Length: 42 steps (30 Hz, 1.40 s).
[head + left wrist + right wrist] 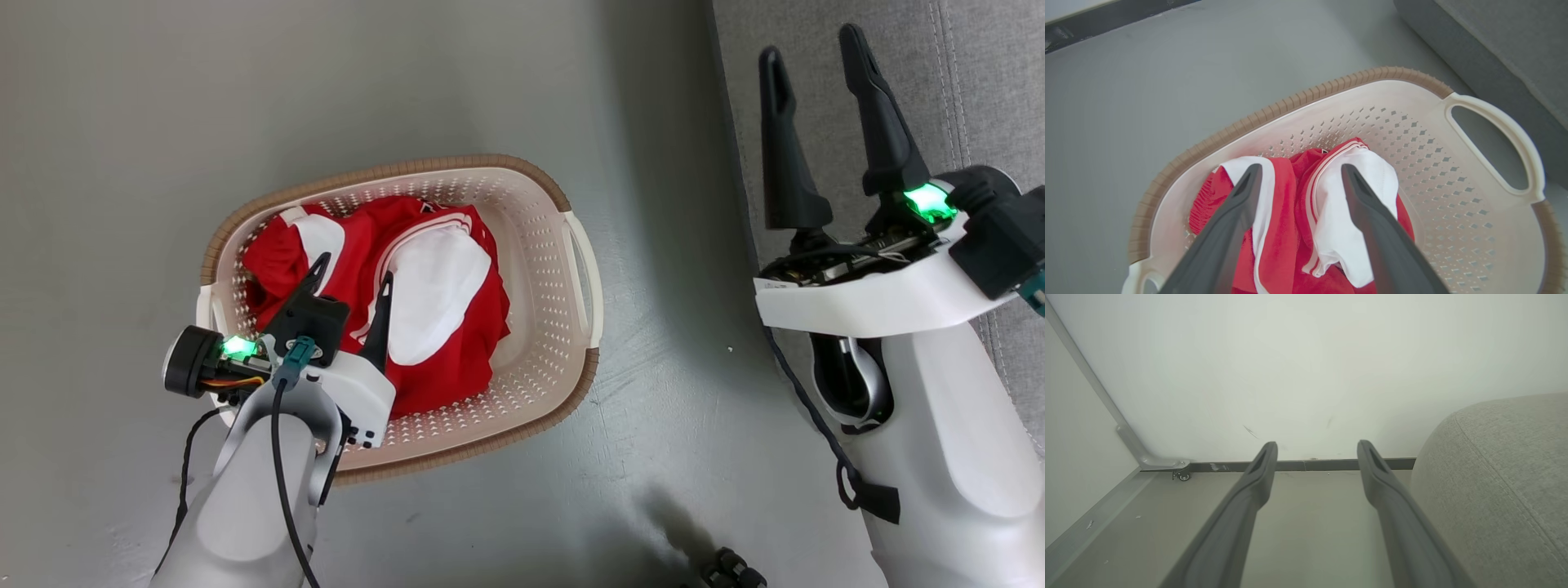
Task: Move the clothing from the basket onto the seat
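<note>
Clothing [424, 310] lies heaped in the basket [539, 245], none yet on the seat [980, 82] as far as we see; our left gripper [356, 268] is poised over it, fingers spread, and our right gripper [812, 45] is spread and empty.

Basket [539, 269] top open; bare floor [669, 327] between basket and seat [996, 82].

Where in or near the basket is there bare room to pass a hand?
Bare: in the basket, the bottom along its right wall, beside the clothing, and the floor strip between basket and seat. Crowded: the basket's left half, clothing piled beneath the open left hand.
</note>
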{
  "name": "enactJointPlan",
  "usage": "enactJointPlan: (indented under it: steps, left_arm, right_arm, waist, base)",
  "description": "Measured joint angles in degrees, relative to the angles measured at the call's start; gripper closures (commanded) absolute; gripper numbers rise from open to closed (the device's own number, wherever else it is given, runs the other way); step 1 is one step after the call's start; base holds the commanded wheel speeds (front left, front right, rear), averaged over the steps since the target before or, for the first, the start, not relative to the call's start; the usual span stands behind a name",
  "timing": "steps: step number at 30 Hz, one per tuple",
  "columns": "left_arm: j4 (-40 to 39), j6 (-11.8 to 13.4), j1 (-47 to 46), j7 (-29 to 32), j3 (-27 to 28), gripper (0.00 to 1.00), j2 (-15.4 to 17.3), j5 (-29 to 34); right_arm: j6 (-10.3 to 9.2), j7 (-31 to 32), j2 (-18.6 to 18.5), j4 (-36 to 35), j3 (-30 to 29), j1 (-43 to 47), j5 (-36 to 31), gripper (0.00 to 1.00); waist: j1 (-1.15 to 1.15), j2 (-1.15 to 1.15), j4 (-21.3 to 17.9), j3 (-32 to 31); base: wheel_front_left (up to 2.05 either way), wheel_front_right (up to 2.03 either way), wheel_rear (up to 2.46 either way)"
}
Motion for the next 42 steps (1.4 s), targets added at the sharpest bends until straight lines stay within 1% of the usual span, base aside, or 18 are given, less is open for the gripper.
enactJointPlan:
  steps: [10,13,17,23,29,34,37,38,39,41,42]
  left_arm:
    - [3.69,-0.08,-2.26,0.0,0.03,0.0,-0.09,0.0]
    - [5.06,0.66,-3.04,0.0,0.34,0.0,-0.04,0.0]
    - [6.76,2.64,-4.04,0.01,0.89,0.0,0.24,0.12]
    - [8.62,3.66,-5.3,0.15,1.51,0.0,1.4,0.12]
    - [10.65,4.12,-7.02,1.16,1.24,0.0,1.48,0.79]
    - [12.73,5.66,-8.68,2.55,0.97,0.0,2.25,1.94]
    - [13.76,5.88,-9.31,3.14,1.05,0.0,2.77,1.96]
    - [13.95,5.89,-9.44,3.14,1.05,0.27,2.81,1.96]
    - [14.11,5.97,-9.64,3.14,0.99,0.5,2.79,2.01]
    - [14.35,5.97,-10.08,3.14,0.77,0.87,2.71,2.03]
    - [14.48,5.97,-10.21,3.14,0.62,1.0,2.6,2.07]
  right_arm:
    - [0.0,-0.08,-0.02,-0.15,1.47,-2.67,1.04,0.0]
    - [0.0,-0.08,-0.03,-0.02,1.43,-2.68,1.05,0.0]
    - [0.0,-0.08,-0.02,0.18,1.35,-2.69,1.46,0.0]
    - [0.0,-0.08,-0.02,0.25,1.33,-2.7,1.47,0.0]
    - [0.0,-0.08,-0.02,0.23,1.49,-3.21,2.53,0.0]
    - [0.0,-0.09,-0.02,0.07,1.81,-3.92,2.97,0.0]
    - [0.0,-0.09,-0.02,0.04,1.94,-3.92,3.02,0.0]
    - [0.0,-0.09,-0.02,0.04,1.93,-3.92,3.02,0.0]
    - [0.0,-0.09,-0.02,0.04,1.92,-3.92,3.02,0.0]
    - [0.0,-0.09,-0.02,0.04,1.79,-3.91,3.03,0.0]
    - [0.0,-0.09,-0.02,0.04,1.62,-3.9,3.03,0.0]
  waist:
    - [0.0,0.0,-1.22,2.02]
    - [0.0,0.0,-1.59,2.56]
    - [0.0,0.0,-2.1,3.28]
    - [0.0,0.0,-2.74,4.09]
    - [0.0,0.0,-3.52,4.94]
    - [0.0,0.0,-4.15,5.48]
    - [0.0,0.0,-4.53,5.73]
    - [0.0,0.0,-4.64,5.8]
    - [0.0,0.0,-4.74,5.88]
    - [0.0,0.0,-4.88,6.0]
    - [0.0,0.0,-4.91,6.02]
  base:
    - [0.0,0.0,0.0]
    - [0.0,0.0,0.0]
    - [0.0,0.0,0.0]
    - [0.0,0.0,0.0]
    - [0.0,0.0,0.0]
    - [0.0,0.0,0.0]
    - [0.0,0.0,0.0]
    - [0.0,0.0,0.0]
    - [0.0,0.0,0.0]
    - [0.0,0.0,0.0]
    - [0.0,0.0,0.0]
